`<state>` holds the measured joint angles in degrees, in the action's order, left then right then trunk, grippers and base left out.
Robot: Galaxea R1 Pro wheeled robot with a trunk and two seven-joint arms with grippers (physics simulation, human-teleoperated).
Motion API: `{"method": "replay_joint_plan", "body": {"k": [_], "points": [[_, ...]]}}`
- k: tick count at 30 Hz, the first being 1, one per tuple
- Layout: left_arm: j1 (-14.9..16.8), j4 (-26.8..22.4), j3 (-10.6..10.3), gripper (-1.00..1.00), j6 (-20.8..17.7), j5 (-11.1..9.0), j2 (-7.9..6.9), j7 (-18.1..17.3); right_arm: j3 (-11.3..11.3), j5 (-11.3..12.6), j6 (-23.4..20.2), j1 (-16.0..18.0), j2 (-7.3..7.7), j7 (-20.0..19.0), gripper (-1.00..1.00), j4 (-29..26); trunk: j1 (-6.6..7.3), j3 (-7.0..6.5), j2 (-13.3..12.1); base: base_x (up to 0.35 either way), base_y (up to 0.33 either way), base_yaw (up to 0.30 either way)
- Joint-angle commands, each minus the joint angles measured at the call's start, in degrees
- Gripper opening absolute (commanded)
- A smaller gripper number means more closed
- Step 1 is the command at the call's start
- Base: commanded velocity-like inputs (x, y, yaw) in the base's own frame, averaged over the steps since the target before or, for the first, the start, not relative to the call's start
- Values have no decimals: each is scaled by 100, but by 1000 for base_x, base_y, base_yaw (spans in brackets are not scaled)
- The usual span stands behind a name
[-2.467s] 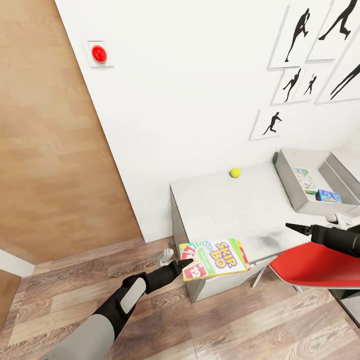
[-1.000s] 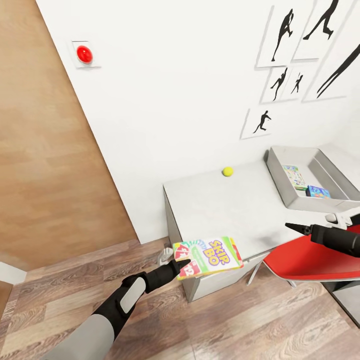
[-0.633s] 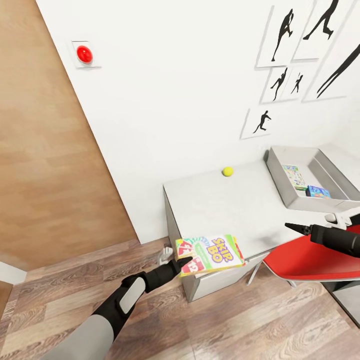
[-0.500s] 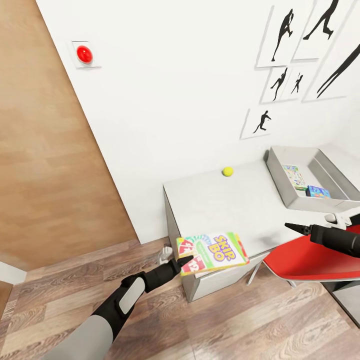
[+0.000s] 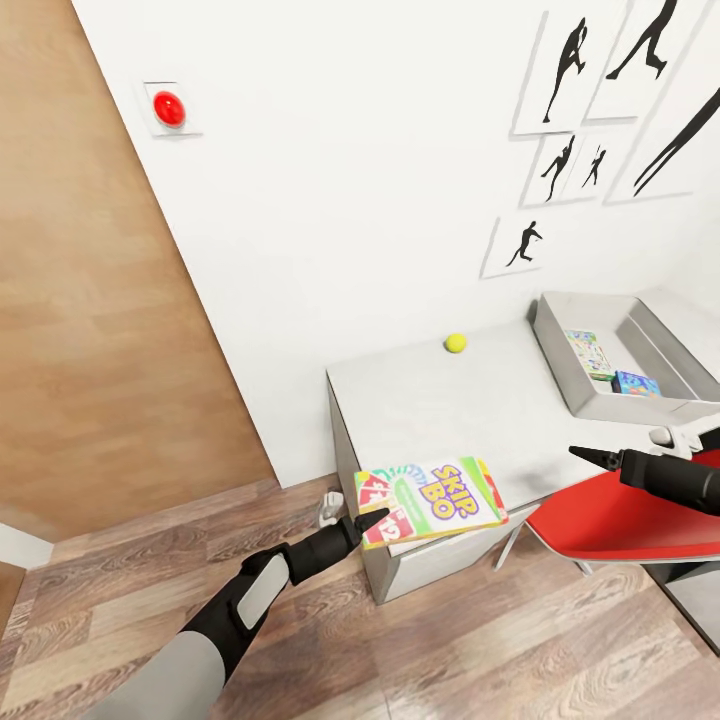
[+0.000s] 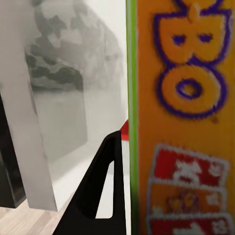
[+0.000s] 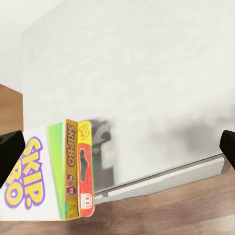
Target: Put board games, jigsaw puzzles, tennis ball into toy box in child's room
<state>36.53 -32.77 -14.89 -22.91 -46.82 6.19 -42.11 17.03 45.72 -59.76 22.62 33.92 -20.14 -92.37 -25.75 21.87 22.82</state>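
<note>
My left gripper (image 5: 368,523) is shut on the near-left corner of the yellow-green Skip-Bo board game (image 5: 432,499), holding it flat over the table's (image 5: 440,415) front corner. In the left wrist view the board game (image 6: 181,117) sits against a black finger (image 6: 105,191). The tennis ball (image 5: 456,343) lies at the table's far edge by the wall. The grey toy box (image 5: 566,375) stands at the right with two small board games (image 5: 590,353) inside. My right gripper (image 5: 590,457) hovers open above the table's right front; its wrist view shows the board game (image 7: 44,171). The jigsaw puzzles and the bed are out of view.
A red chair (image 5: 625,520) stands under my right arm at the table's front right. A wooden door (image 5: 90,330) takes up the left. The white wall carries a red button (image 5: 168,107) and black silhouette pictures (image 5: 590,100). Wood floor (image 5: 420,650) lies in front.
My left gripper has carried the Skip-Bo box slightly to the right, further over the table's front corner. The right arm has stayed put.
</note>
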Motion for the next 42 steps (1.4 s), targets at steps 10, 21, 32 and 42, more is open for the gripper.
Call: {"method": "replay_joint_plan", "body": {"k": [10, 21, 32, 42], "points": [[-7, -83, -14, -100, -50, -59, -3, -43, 6, -55, -24, 4, -4, -60, 100, 0, -3, 9, 10, 0, 0, 0], [-284, -918, -138, -100, -107, -48, -23, 64, 22, -55, -24, -228, 21, -73, 100, 6, -3, 9, 10, 0, 0, 0], [-808, -2263, -239, -100, -277, -82, -78, 1168, 138, -51, -24, -299, 37, -106, 100, 2, -3, 9, 10, 0, 0, 0], [-914, -2690, -242, -100, -792, -61, -82, 1660, 241, -53, -24, -309, 60, -685, 100, 1, -3, 9, 10, 0, 0, 0]]}}
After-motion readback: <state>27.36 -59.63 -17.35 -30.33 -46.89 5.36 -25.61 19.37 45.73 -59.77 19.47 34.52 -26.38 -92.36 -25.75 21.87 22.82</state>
